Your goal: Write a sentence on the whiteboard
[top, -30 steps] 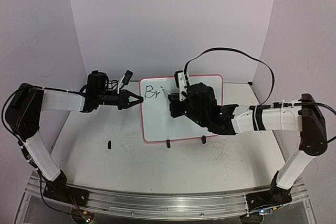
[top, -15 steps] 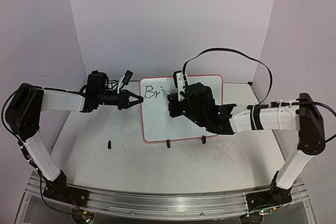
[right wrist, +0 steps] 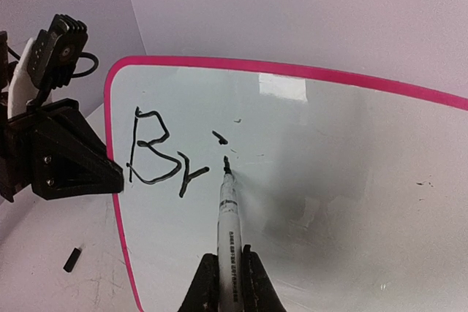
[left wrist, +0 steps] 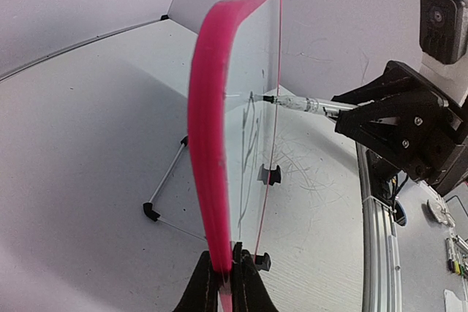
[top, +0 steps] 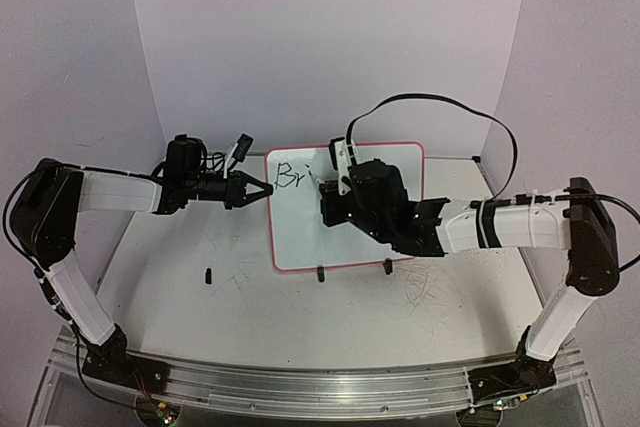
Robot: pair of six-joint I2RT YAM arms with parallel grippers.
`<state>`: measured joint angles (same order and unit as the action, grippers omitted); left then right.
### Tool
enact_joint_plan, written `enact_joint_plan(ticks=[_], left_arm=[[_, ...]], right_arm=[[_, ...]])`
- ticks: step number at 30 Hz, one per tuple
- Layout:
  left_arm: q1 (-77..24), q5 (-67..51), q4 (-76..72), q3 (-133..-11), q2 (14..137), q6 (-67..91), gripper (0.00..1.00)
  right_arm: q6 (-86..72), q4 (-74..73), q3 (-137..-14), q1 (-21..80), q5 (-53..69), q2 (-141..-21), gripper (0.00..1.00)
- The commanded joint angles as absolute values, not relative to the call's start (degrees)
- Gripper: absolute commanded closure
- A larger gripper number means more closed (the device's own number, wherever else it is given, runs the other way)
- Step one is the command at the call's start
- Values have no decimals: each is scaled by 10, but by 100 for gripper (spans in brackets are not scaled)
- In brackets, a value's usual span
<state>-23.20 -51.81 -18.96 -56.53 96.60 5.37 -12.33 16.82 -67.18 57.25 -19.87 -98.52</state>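
Well, the whiteboard [top: 300,237] stands upright toward the far edge of the table [top: 250,317], about midway between the far corners. Its two black clip feet [top: 320,273] rest on the tabletop and its written face is turned to the near edge. Of the sentence [right wrist: 157,157] only "Br" and the small dot of an "i" show, in thin black strokes at the board's upper left corner.

The left gripper [left wrist: 227,283] reaches in from the left side of the table, its jaws clenched on the pink frame at the board's left edge. The right gripper [right wrist: 227,275] comes from the right side and crosses in front of the board's right half, jaws clamped on a marker [right wrist: 227,213]. The marker's tip touches the white surface just below the dot and just right of the "r".

The board's lower left quarter and the strip along its top edge are uncovered by the arm (the lower right part is hidden behind the right wrist). The widest stretch of tabletop lies between the clip feet and the near-edge rail [top: 300,382]. It carries faint scribble marks [top: 425,292] and a small black piece [top: 208,274] well left of the feet. A black cable [top: 440,100] arcs above the board's right corner.
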Motion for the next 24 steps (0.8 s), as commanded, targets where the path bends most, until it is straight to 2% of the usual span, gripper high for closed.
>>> enact_joint_plan(ticks=[1, 24], left_arm=[[-230, -509, -217, -569, 936, 22, 100], [-230, -509, -217, -568, 934, 22, 100]], right_arm=[[-134, 157, -678, 575, -209, -976, 100], [-158, 144, -664, 585, -205, -977, 100]])
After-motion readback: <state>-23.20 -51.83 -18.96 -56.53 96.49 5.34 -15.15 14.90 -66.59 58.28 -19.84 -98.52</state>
